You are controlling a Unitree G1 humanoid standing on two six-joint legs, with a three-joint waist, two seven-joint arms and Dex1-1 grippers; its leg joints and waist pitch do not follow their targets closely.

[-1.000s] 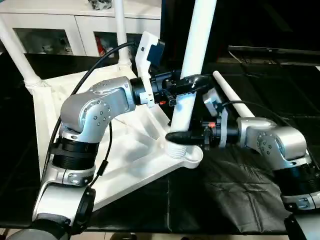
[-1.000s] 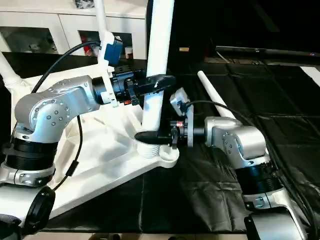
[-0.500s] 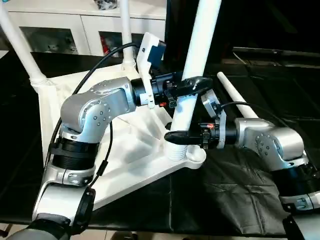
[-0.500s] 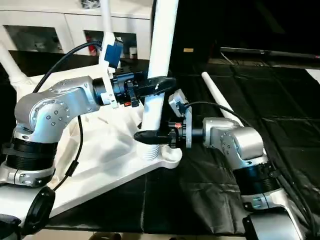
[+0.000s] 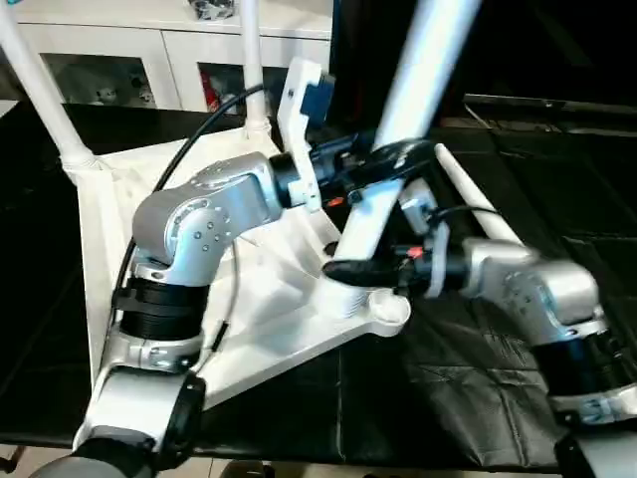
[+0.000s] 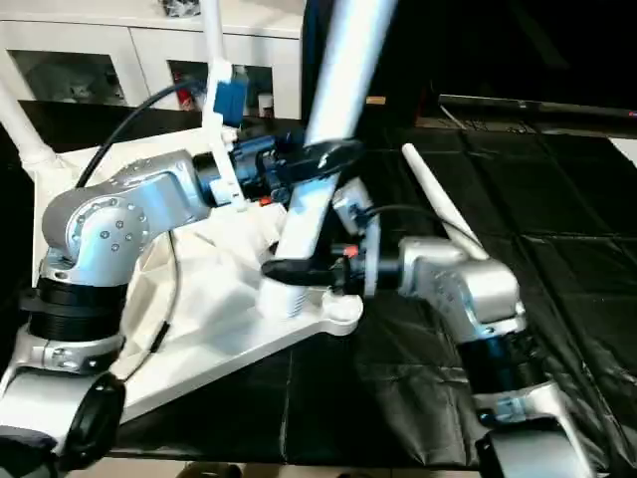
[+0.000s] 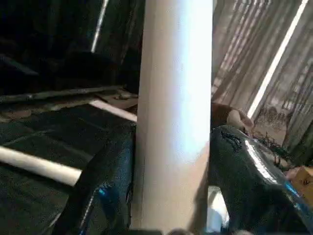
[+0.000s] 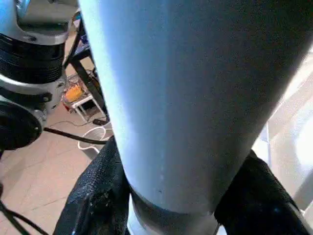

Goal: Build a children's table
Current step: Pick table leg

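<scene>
Both jaws clasp the third leg (image 5: 398, 129): left gripper (image 5: 383, 164) high, right gripper (image 5: 363, 269) at its base. We see two legs seated, one lying loose (image 5: 473, 199).

Both forearms are rounded silver metal shells dotted with small dark screws; black ribbed rings band the joints; a black cable (image 5: 204, 124) loops over the left arm to a white bracket carrying a blue module (image 5: 311, 97); small red marks show at each wrist; the fingers (image 7: 105, 188) are glossy black.
</scene>
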